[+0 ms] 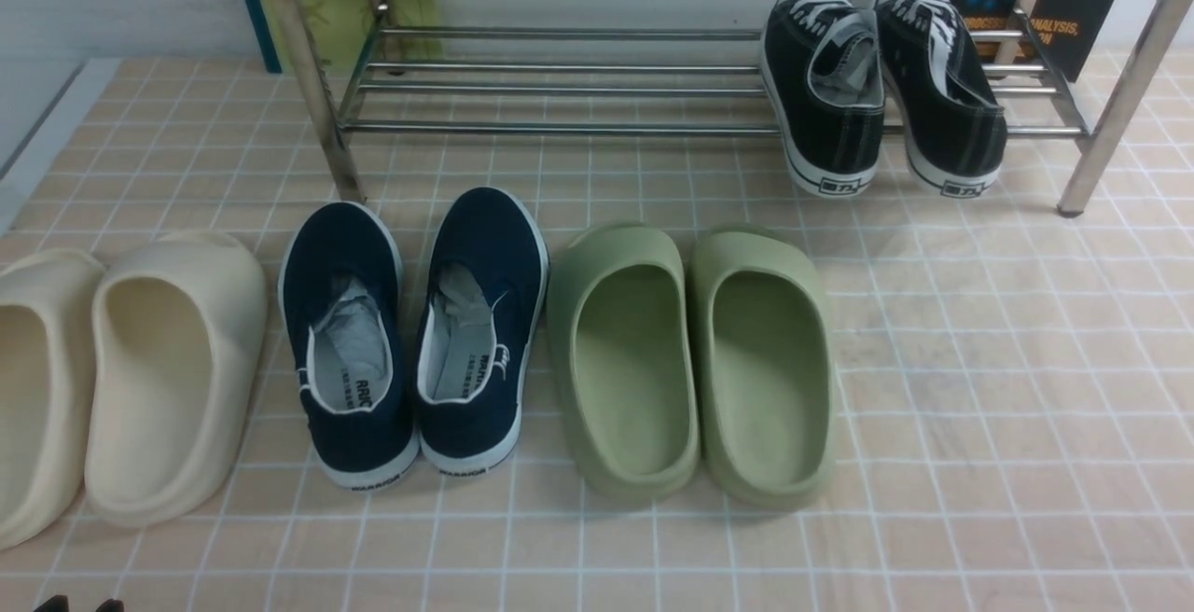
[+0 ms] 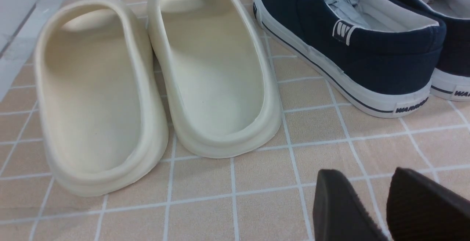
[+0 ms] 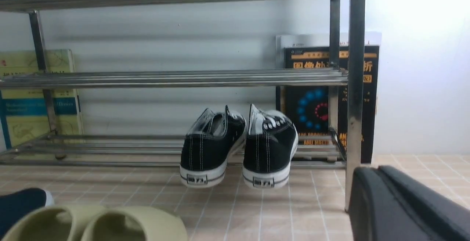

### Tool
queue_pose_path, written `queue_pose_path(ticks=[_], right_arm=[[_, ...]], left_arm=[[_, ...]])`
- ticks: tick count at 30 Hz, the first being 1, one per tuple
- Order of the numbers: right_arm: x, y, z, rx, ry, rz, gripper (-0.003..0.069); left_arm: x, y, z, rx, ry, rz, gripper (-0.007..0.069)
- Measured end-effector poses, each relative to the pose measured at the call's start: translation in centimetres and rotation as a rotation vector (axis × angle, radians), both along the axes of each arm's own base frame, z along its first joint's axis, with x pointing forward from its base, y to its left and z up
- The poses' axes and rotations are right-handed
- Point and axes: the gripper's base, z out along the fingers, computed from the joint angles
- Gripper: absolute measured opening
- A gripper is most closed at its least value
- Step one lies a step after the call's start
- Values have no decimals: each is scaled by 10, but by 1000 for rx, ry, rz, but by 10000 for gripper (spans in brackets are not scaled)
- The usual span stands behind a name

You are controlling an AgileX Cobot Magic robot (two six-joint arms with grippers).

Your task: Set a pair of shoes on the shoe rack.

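The pair of shoes, two black canvas sneakers (image 1: 826, 90) (image 1: 942, 90) with white laces, rests side by side on the right end of the bottom shelf of the chrome shoe rack (image 1: 560, 127), heels towards me and overhanging the front bar. In the right wrist view the sneakers (image 3: 209, 149) (image 3: 270, 149) sit on the rack (image 3: 165, 79) ahead. My right gripper (image 3: 371, 171) is shut and empty, well above the floor in front of the rack, and out of the front view. My left gripper (image 2: 361, 175) is open and empty, low over the floor in front of the cream slippers; its tips (image 1: 81, 605) show at the bottom edge of the front view.
On the tiled floor in front of the rack stand cream foam slippers (image 1: 168, 360), navy slip-ons (image 1: 410, 332) and green foam slippers (image 1: 690, 360). Books lean behind the rack at the left (image 1: 345, 15) and the right (image 1: 1054, 24). The rack's right post (image 1: 1110, 108) stands well ahead of my right gripper.
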Motion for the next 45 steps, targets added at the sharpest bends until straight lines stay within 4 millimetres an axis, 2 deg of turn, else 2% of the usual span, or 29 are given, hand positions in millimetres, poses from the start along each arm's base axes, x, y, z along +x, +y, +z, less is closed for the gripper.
queue_pose_path(ticks=[4,7,10,35,38,40,45], right_arm=[[2,0,-15,-11,168,2,17],[1,0,-34,-24,376,4,17],[-1,0,-42,-30,469,5,20],[-2,-1,-43,-58,487,-4,46],[-2,-1,-43,-58,488,-4,28],[-2,-1,-43,-58,488,-4,-9],[-2,-1,-43,-58,488,-4,-18]], left_arm=[[0,0,0,0,0,0,239],[0,0,0,0,0,0,239],[0,0,0,0,0,0,239],[0,0,0,0,0,0,239],[0,0,0,1,0,0,239],[0,0,0,1,0,0,239],[0,0,0,1,0,0,239]])
